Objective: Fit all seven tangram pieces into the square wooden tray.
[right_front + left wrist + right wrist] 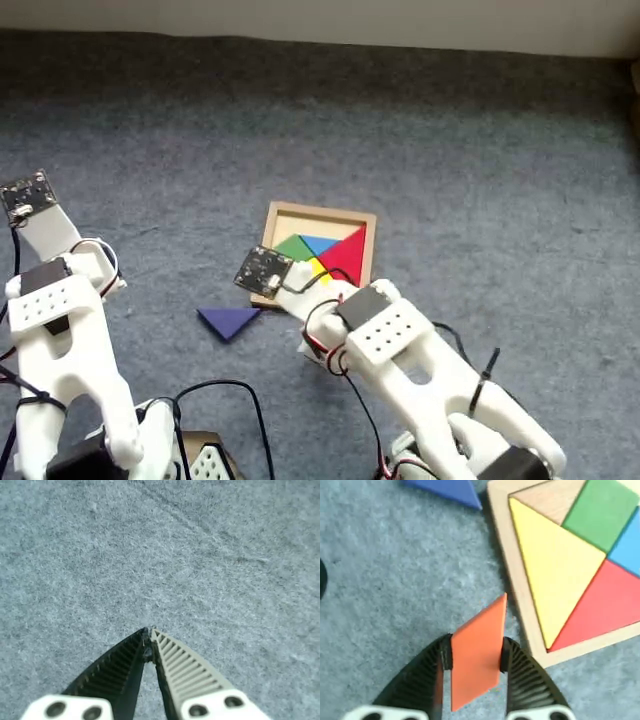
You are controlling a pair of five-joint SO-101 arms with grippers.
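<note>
Right wrist view has the right pincer (476, 645) pinching an orange piece (479, 630) by 2 opposite edges, just outside the wooden tray (517, 595). I judge this grip leaves the piece free to be lifted over the rim toward the bare wood (547, 500) beside the yellow triangle (555, 565), red triangle (605, 605) and green piece (605, 510). A dark blue triangle (450, 489) lies loose on the gray surface (385, 580) near the tray, while the left pincer (149, 637) is pressed together, empty, well apart, likely parked out of the way.
</note>
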